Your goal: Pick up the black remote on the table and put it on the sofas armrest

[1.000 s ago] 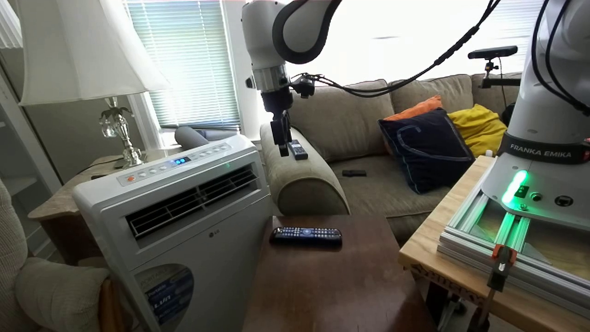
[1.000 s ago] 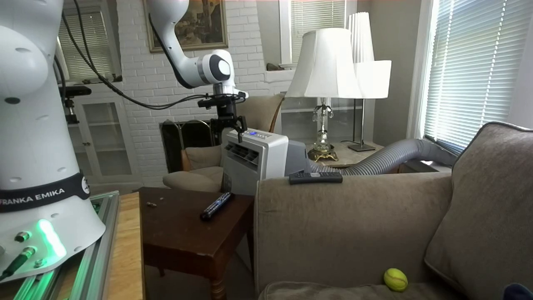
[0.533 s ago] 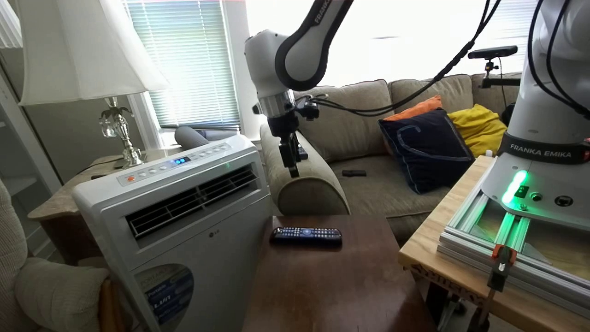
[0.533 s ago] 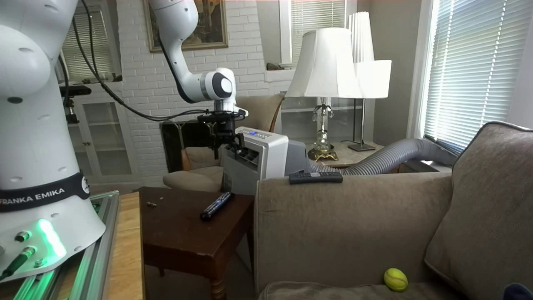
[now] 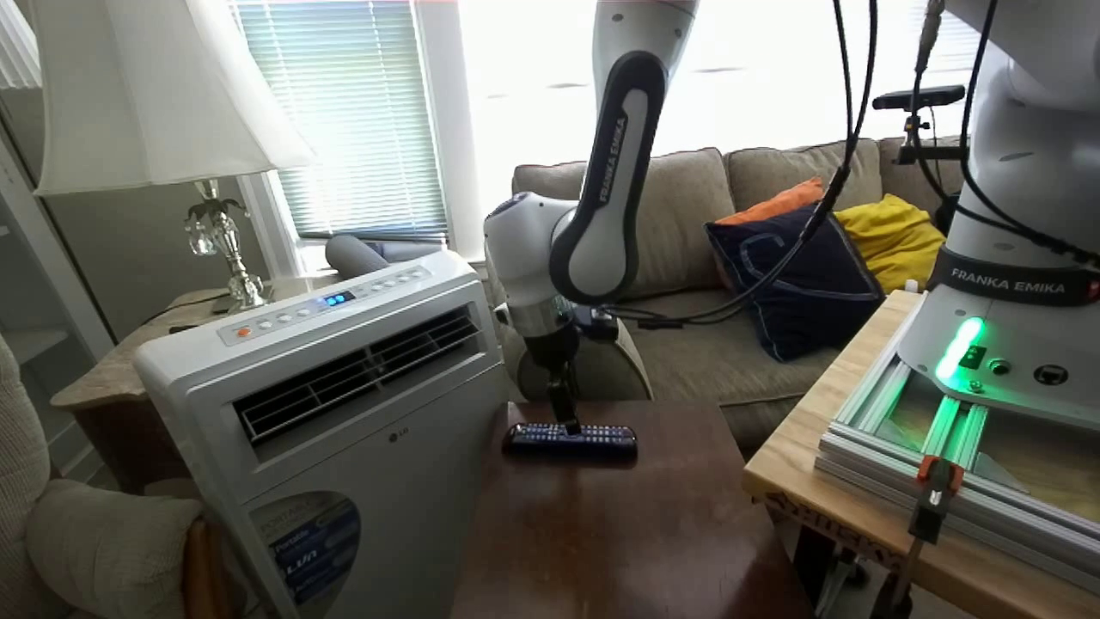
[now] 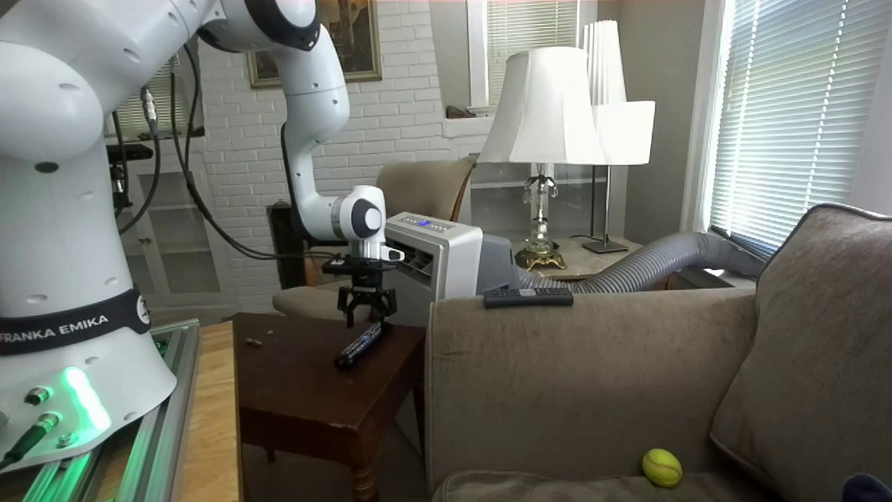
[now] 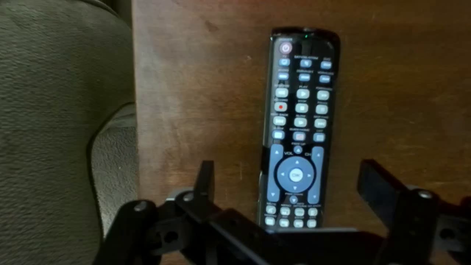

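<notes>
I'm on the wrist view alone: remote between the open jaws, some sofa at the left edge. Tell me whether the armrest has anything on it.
Observer: It does. In an exterior view, a second remote lies on top of the armrest.
Operator: Noted. Name something I might bump.
Observer: Possibly the air conditioner: both exterior views show it close beside the table.
Operator: Now warn me of something loose near the drop spot.
Observer: In an exterior view, a tennis ball lies on the seat, by the armrest's inner side.
</notes>
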